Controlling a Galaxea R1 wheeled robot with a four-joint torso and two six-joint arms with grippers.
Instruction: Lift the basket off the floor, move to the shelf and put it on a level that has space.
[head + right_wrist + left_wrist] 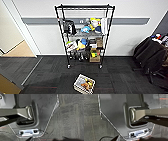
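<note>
The cream-white woven basket (84, 83) sits on the dark grey carpet floor (50, 72) at the near edge of the head view, turned slightly askew, with orange and yellow items inside. Straight beyond it the black wire shelf (85, 35) stands on castors against the white wall. Its top level (85, 8) looks bare, while the lower levels are crowded with toys, bags and boxes. In the wrist views my left gripper (116, 138) and right gripper (30, 138) show as dark slivers over the carpet beside the robot's grey base, nowhere near the basket.
An office chair draped with a dark coat (150, 55) stands right of the shelf. At the left a doorway opens onto tan wooden flooring (20, 50). A brown cardboard box (6, 87) pokes in at the lower left corner.
</note>
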